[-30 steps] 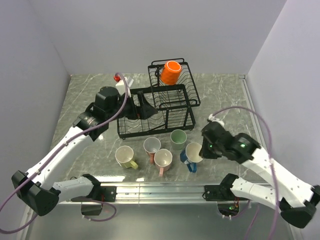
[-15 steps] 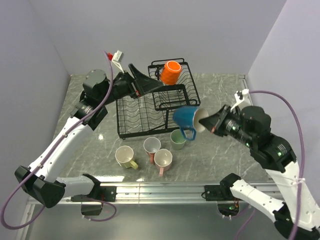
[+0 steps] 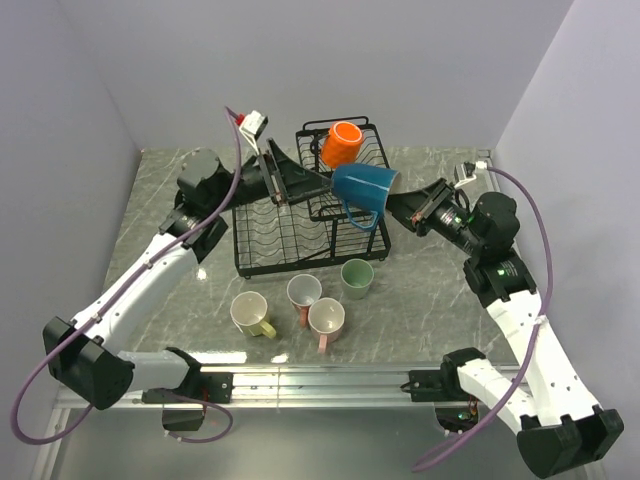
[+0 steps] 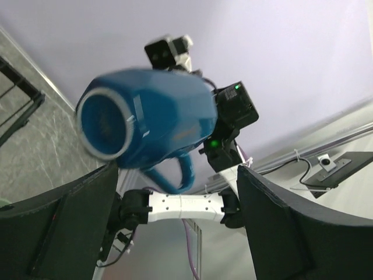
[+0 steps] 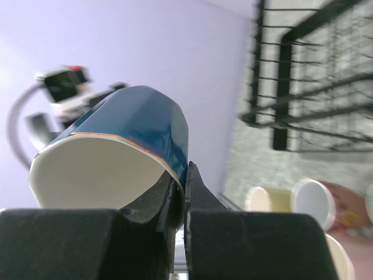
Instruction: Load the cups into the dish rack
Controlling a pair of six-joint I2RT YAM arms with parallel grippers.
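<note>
My right gripper (image 3: 398, 203) is shut on the rim of the blue cup (image 3: 363, 187), holding it on its side in the air above the black wire dish rack (image 3: 272, 235). The cup also shows in the right wrist view (image 5: 125, 137) and the left wrist view (image 4: 148, 119). An orange cup (image 3: 343, 143) lies in the rack's upper basket. My left gripper (image 3: 300, 180) is open and empty, raised above the rack, pointing at the blue cup. On the table in front of the rack stand a pale green cup (image 3: 357, 277), a yellow cup (image 3: 250, 314) and two pink cups (image 3: 304, 293) (image 3: 326, 319).
Grey walls close in the marble table (image 3: 150, 225) at left, back and right. A metal rail (image 3: 320, 375) runs along the near edge by the arm bases.
My right gripper lifted the blue cup off the table and carried it up and left over the rack. My left gripper rose from high above the lower tray and swung up beside the upper basket.
</note>
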